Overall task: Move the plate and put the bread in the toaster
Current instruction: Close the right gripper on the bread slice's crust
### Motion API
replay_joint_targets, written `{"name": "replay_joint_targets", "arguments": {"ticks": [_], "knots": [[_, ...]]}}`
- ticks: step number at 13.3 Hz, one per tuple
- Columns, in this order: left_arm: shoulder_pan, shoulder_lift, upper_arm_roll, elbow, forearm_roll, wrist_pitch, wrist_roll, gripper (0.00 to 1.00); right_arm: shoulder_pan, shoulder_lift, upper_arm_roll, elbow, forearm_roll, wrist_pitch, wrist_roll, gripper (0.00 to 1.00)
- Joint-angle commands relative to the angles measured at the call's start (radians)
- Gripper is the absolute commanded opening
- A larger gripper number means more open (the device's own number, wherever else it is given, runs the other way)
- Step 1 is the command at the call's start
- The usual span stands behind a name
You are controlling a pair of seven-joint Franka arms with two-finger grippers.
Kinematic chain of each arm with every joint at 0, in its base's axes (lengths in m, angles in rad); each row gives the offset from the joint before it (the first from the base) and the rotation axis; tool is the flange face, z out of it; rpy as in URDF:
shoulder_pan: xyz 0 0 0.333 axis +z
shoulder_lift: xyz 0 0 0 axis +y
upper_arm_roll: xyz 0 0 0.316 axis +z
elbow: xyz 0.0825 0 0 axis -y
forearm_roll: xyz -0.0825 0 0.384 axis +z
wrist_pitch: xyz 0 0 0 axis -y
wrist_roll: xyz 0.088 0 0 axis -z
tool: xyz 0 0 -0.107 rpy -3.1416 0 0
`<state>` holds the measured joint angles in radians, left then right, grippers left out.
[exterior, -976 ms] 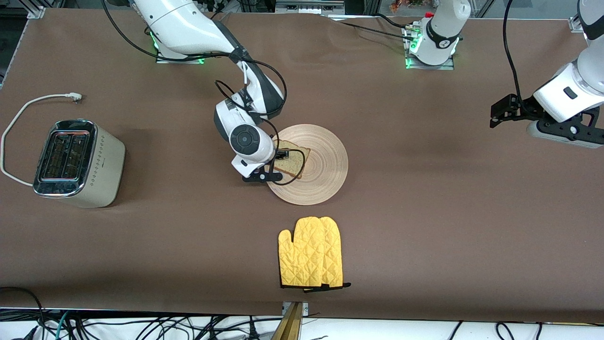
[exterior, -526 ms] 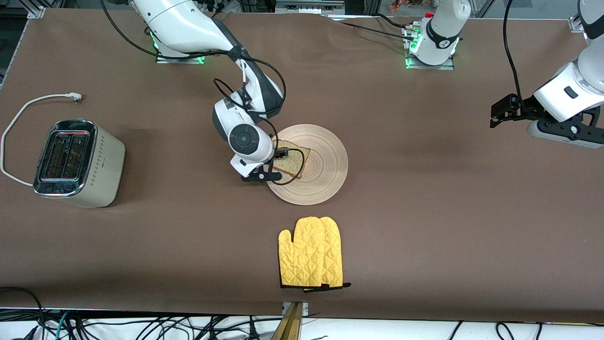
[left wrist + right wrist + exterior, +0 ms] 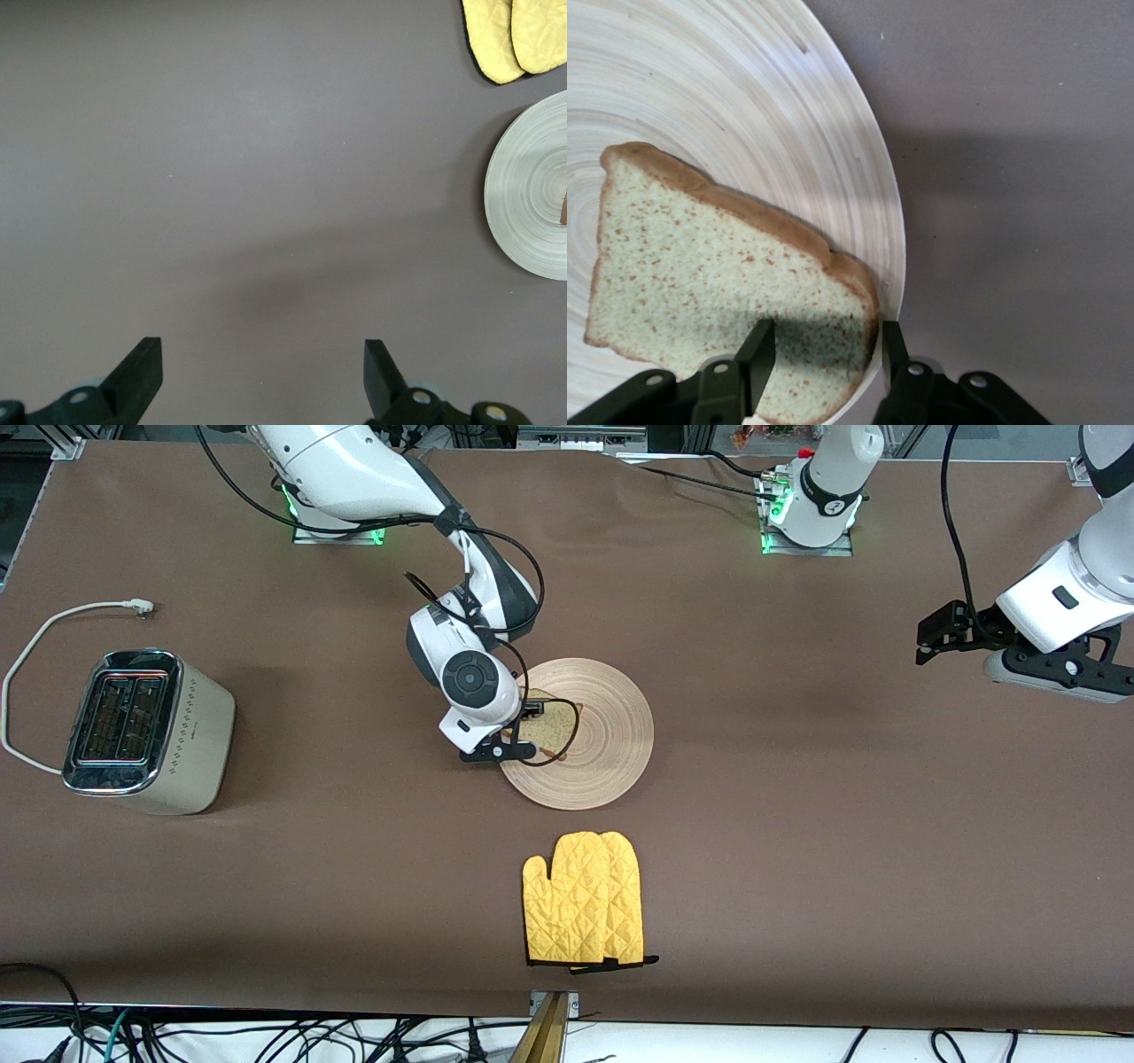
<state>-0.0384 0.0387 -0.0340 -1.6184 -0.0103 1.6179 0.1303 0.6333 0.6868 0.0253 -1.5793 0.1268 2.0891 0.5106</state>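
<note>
Well, the right tool point(image 3: 524, 733) point(image 3: 824, 350) was down at the plate point(image 3: 611, 735) point(image 3: 744, 106), on the rim at about nine o'clock as the front camera saw it. Its two fingers point(image 3: 757, 354) stood apart, astride one corner of the bread point(image 3: 556, 728) point(image 3: 700, 266): one over the crumb, the other just outside the crust by the plate's edge. I could not tell whether they pressed on the slice. The bread lay on the plate's nine o'clock half, toward the right arm's end.

The plate sat near the middle of the bench point(image 3: 797, 824). A pair of yellow mitts point(image 3: 580, 911) point(image 3: 518, 35) lay at six o'clock from it, nearer the front camera and apart from it. The toaster point(image 3: 177, 735) stood upright at the bench's nine o'clock, well away, slots up, its white cord point(image 3: 53, 624) looping at eleven o'clock from it.

The left arm waited, its tool point(image 3: 926, 642) point(image 3: 263, 372) spread wide and holding nothing, over bare bench at three o'clock.
</note>
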Motion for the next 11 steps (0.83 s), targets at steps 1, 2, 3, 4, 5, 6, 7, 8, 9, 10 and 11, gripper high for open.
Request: {"name": "replay_joint_targets", "arguments": {"ticks": [1, 2, 3, 4, 5, 6, 7, 8, 9, 10, 11], "knots": [[-0.009, 0.021, -0.001, 0.044, 0.035, -0.006, -0.009, 1.00, 0.011, -0.003, -0.004, 0.004, -0.029, -0.017, 0.028, 0.37], [-0.009, 0.021, -0.001, 0.046, 0.036, -0.006, -0.009, 1.00, 0.011, 0.000, -0.004, 0.004, -0.029, -0.017, 0.028, 0.26], [-0.009, 0.021, -0.001, 0.048, 0.035, -0.006, -0.009, 1.00, 0.011, 0.000, -0.004, 0.002, -0.029, -0.017, 0.028, 0.19], [-0.011, 0.021, -0.001, 0.048, 0.035, -0.006, -0.011, 1.00, 0.011, 0.002, -0.004, 0.002, -0.029, -0.017, 0.026, 0.10], [-0.011, 0.023, -0.001, 0.048, 0.035, -0.006, -0.011, 1.00, 0.011, 0.000, -0.004, 0.002, -0.029, -0.017, 0.025, 0.03], [-0.011, 0.021, -0.001, 0.048, 0.035, -0.006, -0.009, 1.00, 0.011, 0.000, -0.004, 0.002, -0.029, -0.017, 0.022, 0.00], [-0.011, 0.023, -0.001, 0.048, 0.035, -0.006, -0.005, 1.00, 0.011, 0.000, -0.004, 0.004, -0.030, -0.017, 0.022, 0.00], [-0.011, 0.021, -0.003, 0.049, 0.035, -0.006, -0.003, 1.00, 0.011, 0.000, -0.004, 0.004, -0.030, -0.017, 0.020, 0.00], [-0.009, 0.023, -0.003, 0.049, 0.035, -0.007, -0.003, 1.00, 0.011, -0.001, -0.004, 0.004, -0.030, -0.017, 0.019, 0.00], [-0.009, 0.021, -0.001, 0.048, 0.035, -0.007, -0.003, 1.00, 0.011, -0.003, -0.004, 0.004, -0.030, -0.017, 0.020, 0.00], [-0.009, 0.021, -0.001, 0.049, 0.035, -0.007, -0.005, 1.00, 0.011, -0.006, -0.004, 0.012, -0.029, -0.018, 0.016, 0.00]]}}
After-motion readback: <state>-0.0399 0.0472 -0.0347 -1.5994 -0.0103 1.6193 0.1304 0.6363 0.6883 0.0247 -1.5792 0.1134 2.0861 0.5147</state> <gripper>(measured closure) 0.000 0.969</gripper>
